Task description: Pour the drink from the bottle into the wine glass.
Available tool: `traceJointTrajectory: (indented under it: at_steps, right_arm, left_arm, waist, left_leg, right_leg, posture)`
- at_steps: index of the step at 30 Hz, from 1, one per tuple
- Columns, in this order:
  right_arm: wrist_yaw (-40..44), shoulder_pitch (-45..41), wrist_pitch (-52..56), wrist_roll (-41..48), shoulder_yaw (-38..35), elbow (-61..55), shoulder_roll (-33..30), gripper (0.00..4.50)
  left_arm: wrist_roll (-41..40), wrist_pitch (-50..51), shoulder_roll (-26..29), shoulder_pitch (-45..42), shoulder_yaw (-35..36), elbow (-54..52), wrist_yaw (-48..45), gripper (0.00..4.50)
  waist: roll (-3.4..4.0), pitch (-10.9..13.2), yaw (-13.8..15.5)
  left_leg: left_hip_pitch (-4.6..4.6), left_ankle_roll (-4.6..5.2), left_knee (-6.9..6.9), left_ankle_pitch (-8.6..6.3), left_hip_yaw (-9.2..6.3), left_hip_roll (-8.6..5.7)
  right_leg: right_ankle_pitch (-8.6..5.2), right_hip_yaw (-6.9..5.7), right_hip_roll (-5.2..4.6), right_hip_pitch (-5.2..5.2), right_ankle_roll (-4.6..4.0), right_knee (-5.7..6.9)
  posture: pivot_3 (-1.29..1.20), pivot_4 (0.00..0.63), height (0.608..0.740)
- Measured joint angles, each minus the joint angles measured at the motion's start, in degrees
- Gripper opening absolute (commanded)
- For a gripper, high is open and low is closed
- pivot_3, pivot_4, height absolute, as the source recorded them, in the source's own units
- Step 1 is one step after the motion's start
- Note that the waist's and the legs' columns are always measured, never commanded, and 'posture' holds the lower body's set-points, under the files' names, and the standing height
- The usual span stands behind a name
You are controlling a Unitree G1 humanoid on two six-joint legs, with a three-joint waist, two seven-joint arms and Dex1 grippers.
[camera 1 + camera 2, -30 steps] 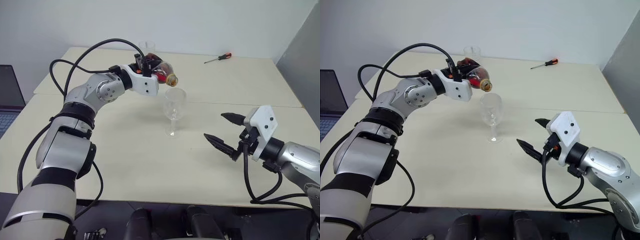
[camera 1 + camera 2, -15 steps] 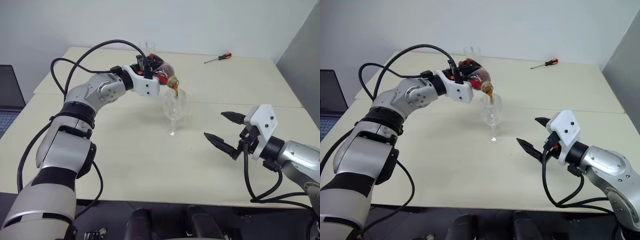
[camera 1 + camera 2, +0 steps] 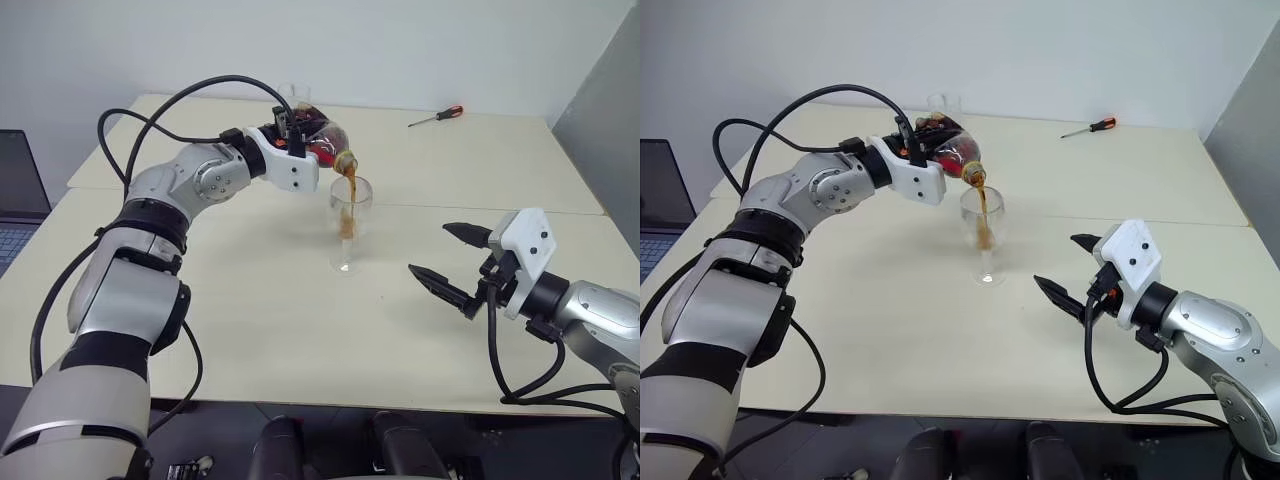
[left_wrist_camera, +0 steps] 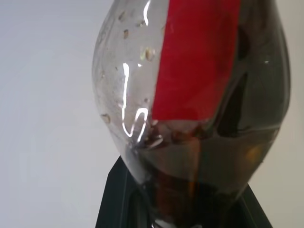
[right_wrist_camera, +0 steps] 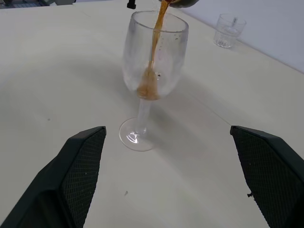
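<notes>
You're pouring w/ left gripper squeezing the bottle at 11 o'clock of the wine glass, so keep tipping slowly; right gripper is waiting wide open, empty.

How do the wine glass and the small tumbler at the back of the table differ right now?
The wine glass has a thin stem and a round foot; the tumbler is short and stemless. The wine glass is taking in a brown stream of drink from the tilted bottle, with some liquid pooling in its bowl; the tumbler looks empty. The wine glass stands mid-table; the tumbler sits far back. Both are clear and upright.
</notes>
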Motion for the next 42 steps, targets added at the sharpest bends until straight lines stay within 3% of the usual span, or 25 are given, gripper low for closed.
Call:
traceJointTrajectory:
  at_steps: [42]
  right_arm:
    - [1.7,-0.3,-0.7,-1.9,0.2,1.4,-0.5,4.5]
  left_arm:
    - [2.9,0.2,1.9,-3.1,-2.3,2.2,5.0,0.69]
  waist:
    - [0.0,0.0,0.0]
  left_leg:
    - [0.01,0.0,0.04,0.0,0.01,-0.04]
  right_leg:
    - [0.0,0.01,-0.02,-0.01,0.0,0.14]
  posture:
    - [0.0,0.15,0.74]
